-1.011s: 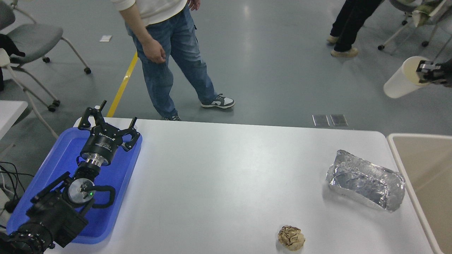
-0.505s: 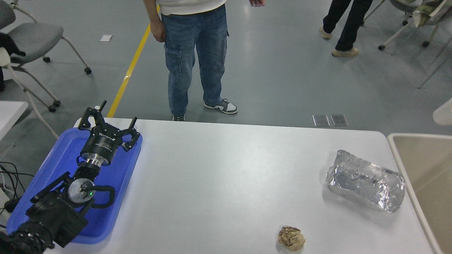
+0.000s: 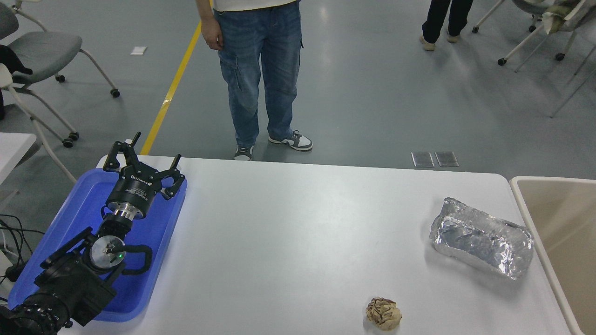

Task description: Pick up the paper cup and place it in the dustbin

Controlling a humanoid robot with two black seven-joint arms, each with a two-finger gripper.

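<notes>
While left tool (image 3: 142, 160) hangs over tray (image 3: 70, 223) — dustbin (image 3: 554, 223) at rt.

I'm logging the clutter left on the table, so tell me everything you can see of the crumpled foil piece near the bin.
The foil piece is a silvery, heavily creased sheet of what looks like aluminium foil, shaped like a crushed shallow tray, its rims bent and its hollow open upward. It lies longways on the white table near the right edge, slanting from upper left to lower right. It sits close beside the dustbin, with a narrow strip of table showing between them. Only the table touches it; no gripper is near.
</notes>
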